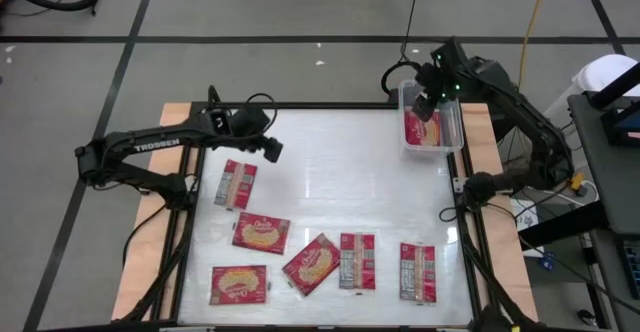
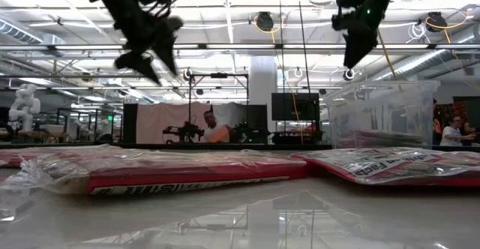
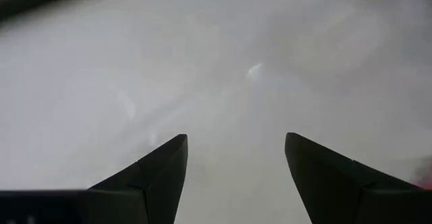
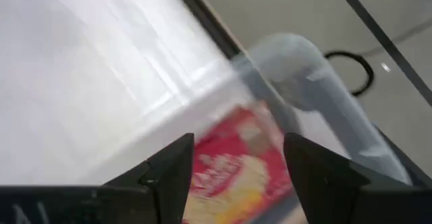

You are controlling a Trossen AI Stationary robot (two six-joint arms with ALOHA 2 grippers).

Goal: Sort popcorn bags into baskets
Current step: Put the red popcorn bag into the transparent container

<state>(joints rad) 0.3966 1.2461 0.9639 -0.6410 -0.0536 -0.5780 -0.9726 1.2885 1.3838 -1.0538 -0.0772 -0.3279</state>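
Note:
Several red popcorn bags lie flat on the white table: one at the left (image 1: 235,183), others along the near side (image 1: 261,232) (image 1: 311,263) (image 1: 418,271). The clear basket (image 1: 455,137) stands at the far right corner with a bag (image 1: 425,132) lying inside it, which also shows in the right wrist view (image 4: 229,173). My right gripper (image 4: 236,163) hangs open above the basket (image 4: 304,75), holding nothing. My left gripper (image 3: 236,156) is open over bare table, above and beyond the leftmost bag (image 1: 270,150).
Wooden strips (image 1: 170,117) border the table on its left and right sides. In the low view two bags (image 2: 172,172) (image 2: 390,165) lie close to the camera, with the basket (image 2: 382,114) behind them. People sit in the room beyond the table.

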